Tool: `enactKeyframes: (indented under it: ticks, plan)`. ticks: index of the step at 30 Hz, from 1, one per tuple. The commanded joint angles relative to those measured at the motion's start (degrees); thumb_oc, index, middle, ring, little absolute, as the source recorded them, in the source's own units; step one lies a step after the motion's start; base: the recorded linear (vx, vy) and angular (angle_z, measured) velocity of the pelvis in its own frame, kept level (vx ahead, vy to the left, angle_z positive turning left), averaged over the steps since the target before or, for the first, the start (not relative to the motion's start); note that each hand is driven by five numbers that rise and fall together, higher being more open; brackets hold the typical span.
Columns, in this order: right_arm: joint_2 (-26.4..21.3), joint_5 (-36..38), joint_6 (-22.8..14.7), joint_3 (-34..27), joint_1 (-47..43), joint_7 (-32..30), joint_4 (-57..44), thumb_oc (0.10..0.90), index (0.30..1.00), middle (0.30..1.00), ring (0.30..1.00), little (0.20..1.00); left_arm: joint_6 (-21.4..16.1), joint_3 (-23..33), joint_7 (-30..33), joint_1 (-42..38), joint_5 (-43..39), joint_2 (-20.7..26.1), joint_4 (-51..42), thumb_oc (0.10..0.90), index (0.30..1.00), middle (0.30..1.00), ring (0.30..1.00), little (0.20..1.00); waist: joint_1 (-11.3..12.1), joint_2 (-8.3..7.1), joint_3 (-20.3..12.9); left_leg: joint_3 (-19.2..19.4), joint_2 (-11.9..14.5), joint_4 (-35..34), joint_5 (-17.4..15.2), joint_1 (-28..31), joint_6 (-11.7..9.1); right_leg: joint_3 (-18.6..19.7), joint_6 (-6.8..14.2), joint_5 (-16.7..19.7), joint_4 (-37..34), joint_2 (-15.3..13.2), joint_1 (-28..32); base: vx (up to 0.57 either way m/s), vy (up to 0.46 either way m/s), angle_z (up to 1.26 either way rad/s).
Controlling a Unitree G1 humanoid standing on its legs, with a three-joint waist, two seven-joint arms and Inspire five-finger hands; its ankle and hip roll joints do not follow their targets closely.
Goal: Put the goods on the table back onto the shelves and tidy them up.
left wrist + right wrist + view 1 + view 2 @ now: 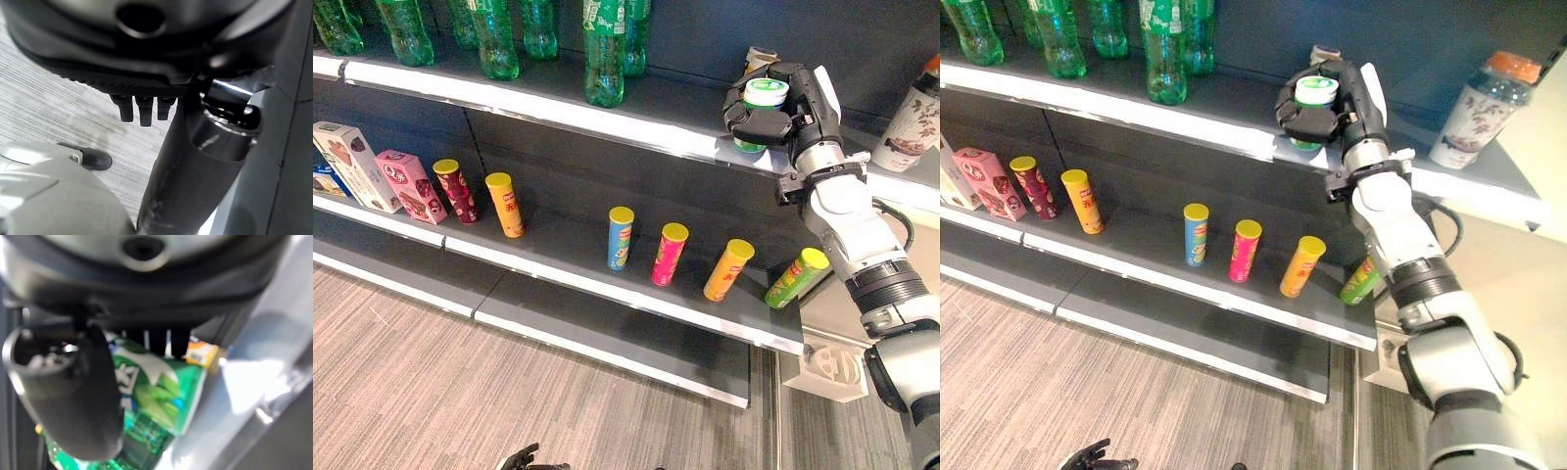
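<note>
1. The right hand (773,113) is curled round a green can (765,95) with a white lid, holding it at the front edge of the upper shelf (636,122). The right wrist view shows fingers and thumb wrapped round the green label.
2. I cannot tell whether the can's base rests on the shelf; it looks at the lip, so this item is mid-placement, not yet released.
3. The left hand (521,458) hangs low near the floor with fingers hanging relaxed, holding nothing.
4. Already shelved above: green bottles (604,54) to the left and an orange-capped bottle (918,116) to the right of the hand.
5. On the lower shelf (558,264) tubes stand in a spaced row: dark red (457,191), orange (506,205), blue (620,238), pink (669,254), a second orange tube (728,270) and a green tube (796,278), with a pink box (409,185) and a white box (352,164) at the left end.
6. Judged from this, much stock is up. What seems left: set the can down, let go, and perhaps straighten the two rightmost tubes, which appear to lean.
</note>
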Motion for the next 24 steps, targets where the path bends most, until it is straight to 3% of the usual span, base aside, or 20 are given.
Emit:
enactKeyframes:
  ticks: [1,10,24]
  plan:
    - [-2.6,0.2,-2.6,-2.3,-11.5,-4.4,2.0,0.4,0.3,0.3,0.3,0.3,-2.6,-3.2,0.8,-3.6,-0.7,3.6,0.9,0.8,0.9,0.9,0.9,0.9,2.2,-2.99,-2.7,1.6,1.8,0.1,-0.5,-3.4,-4.4,-2.0,8.9,-7.6,0.5,-5.9,6.9,0.0,0.005,0.09]
    - [-6.3,-2.7,-1.3,-2.9,-15.1,-7.9,11.8,0.4,0.3,0.3,0.3,0.3,-2.8,-3.4,1.4,-4.0,-1.2,4.6,0.3,0.8,0.9,0.9,0.9,0.9,3.1,-3.51,-2.0,0.8,1.5,0.1,-0.4,-4.5,-4.5,-2.7,9.2,-7.4,0.6,-6.2,6.1,0.02,0.003,0.08]
    - [-5.8,-2.9,-1.5,-3.0,-13.2,-8.4,7.5,0.4,0.3,0.3,0.3,0.3,-2.4,-3.0,2.4,-4.2,-0.9,4.2,1.2,0.8,0.9,0.9,0.9,0.9,1.2,-3.43,-1.6,1.9,1.5,0.1,-1.0,-4.1,-4.3,-1.9,9.4,-7.1,0.5,-6.6,6.0,0.0,0.003,-0.01]
